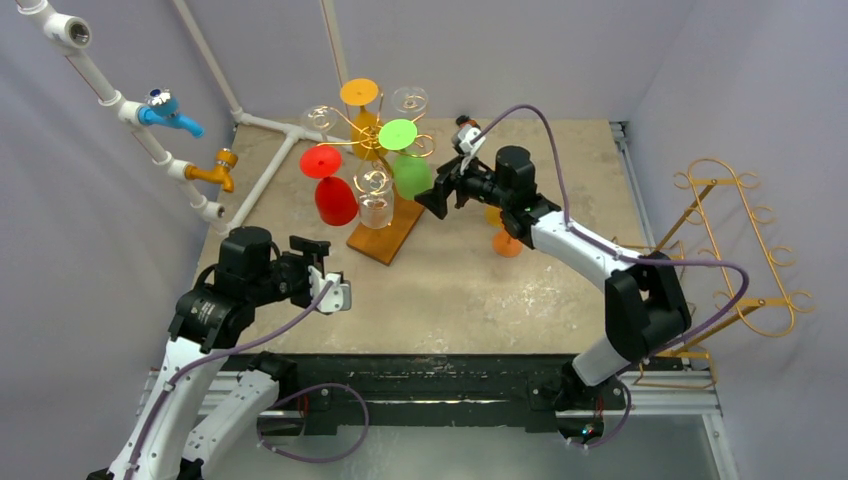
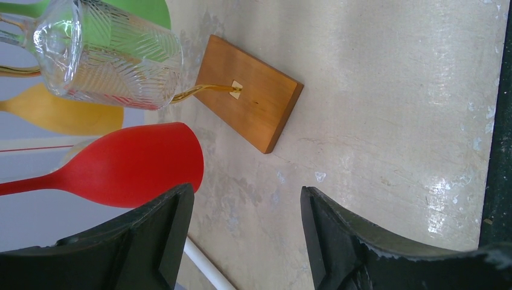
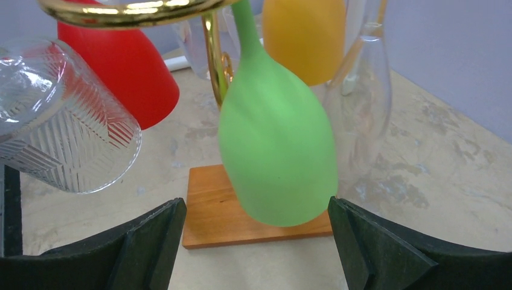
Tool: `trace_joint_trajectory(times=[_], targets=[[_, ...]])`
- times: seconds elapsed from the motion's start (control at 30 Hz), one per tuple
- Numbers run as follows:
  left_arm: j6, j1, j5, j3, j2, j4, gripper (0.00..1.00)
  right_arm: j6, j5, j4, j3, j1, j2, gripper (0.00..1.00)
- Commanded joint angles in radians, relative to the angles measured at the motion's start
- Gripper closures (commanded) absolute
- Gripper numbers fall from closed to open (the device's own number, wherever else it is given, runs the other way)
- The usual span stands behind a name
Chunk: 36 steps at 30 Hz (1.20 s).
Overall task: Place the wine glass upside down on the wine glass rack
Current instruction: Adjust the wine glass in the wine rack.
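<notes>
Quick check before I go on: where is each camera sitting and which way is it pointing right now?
Top external: above, behind the bases, looking down at the table, wine glass rack and both arms, left gripper, right gripper.
Left wrist: low, facing the rack's wooden base and red glass; own open fingers below.
Right wrist: close on the hanging green glass; own open fingers below.
Shared: both wrist views show wooden base, red glass, patterned clear glass.
</notes>
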Motion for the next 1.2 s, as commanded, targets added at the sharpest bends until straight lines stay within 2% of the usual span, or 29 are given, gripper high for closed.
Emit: trace_joint_trajectory(times=[0.0, 0.73, 0.97, 1.17], targets=[[-0.012, 0.001, -0.002, 0.044, 0.007, 0.023, 0.3, -0.059, -0.002, 0.086, 0.067, 0.03, 0.036, 0.01], [-0.005, 0.001, -0.004, 0.064, 0.02, 0.01, 0.3, -0.072, 0.126, 0.29, 0.086, 0.074, 0.184, 0.01], [0.007, 0.001, -0.006, 0.069, 0.019, 0.001, 0.3, -0.069, 0.141, 0.297, 0.111, 0.102, 0.212, 0.01], [0.011, 0.001, -0.007, 0.065, 0.012, 0.005, 0.3, -0.069, 0.16, 0.29, 0.087, 0.102, 0.184, 0.08]])
